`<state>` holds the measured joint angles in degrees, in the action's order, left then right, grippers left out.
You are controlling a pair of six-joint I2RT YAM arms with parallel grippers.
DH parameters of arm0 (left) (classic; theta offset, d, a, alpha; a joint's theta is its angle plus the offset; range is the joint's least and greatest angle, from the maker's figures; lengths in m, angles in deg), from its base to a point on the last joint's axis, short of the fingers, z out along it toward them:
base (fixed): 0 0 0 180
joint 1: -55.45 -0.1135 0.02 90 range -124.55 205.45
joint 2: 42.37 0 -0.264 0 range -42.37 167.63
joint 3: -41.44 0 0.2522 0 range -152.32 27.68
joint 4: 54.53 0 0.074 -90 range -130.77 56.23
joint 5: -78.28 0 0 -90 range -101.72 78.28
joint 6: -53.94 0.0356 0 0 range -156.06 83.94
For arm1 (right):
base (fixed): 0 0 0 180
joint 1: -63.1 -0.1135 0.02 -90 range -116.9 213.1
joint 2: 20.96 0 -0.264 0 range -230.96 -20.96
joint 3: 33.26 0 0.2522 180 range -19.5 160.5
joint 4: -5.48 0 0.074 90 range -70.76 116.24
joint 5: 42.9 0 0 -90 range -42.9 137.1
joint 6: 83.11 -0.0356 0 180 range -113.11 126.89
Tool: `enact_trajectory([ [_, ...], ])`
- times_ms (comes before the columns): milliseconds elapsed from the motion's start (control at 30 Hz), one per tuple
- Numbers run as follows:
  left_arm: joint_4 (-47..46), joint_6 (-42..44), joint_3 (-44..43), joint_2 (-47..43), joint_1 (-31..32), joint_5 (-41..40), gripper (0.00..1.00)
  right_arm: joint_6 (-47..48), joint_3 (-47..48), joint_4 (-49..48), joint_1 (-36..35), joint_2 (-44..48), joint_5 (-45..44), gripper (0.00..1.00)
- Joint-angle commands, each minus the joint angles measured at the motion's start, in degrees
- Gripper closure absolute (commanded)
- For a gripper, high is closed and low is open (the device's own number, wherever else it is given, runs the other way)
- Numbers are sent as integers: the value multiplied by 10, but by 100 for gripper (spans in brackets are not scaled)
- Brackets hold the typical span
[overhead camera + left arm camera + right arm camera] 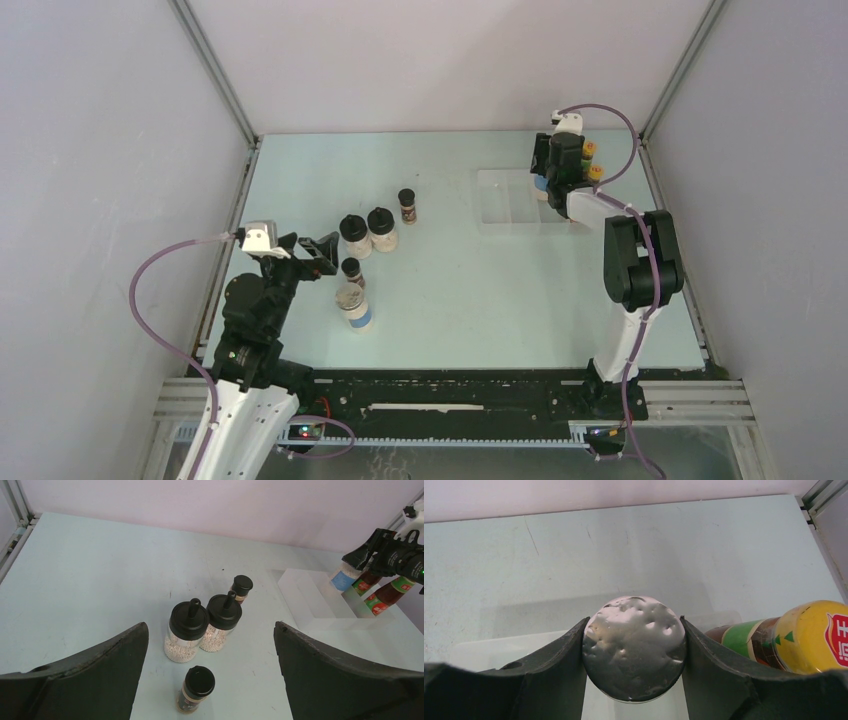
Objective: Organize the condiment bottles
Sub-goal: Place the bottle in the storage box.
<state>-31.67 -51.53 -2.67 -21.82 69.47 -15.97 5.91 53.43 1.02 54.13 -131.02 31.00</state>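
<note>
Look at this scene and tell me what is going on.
The right hand grips a grey-lidded jar at the clear stepped rack, beside two red sauce bottles already there. The left hand hangs open near five bottles not yet moved on the table.

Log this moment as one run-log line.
left end effector: open, empty | right end effector: shut on grey-lidded jar at clear rack, beside red sauce bottles | five bottles loose on table
</note>
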Motion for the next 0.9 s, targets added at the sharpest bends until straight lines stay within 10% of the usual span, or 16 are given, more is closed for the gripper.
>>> enact_trajectory([
  [0, -16, 7, 5, 3, 2, 9, 0, 1, 27, -27, -2, -8, -15, 100],
  [333, -16, 6, 5, 1, 2, 9, 0, 8, 27, -27, -9, 0, -29, 28],
  [867, -16, 5, 6, -7, 2, 12, 0, 9, 27, -23, -18, 30, -36, 24],
])
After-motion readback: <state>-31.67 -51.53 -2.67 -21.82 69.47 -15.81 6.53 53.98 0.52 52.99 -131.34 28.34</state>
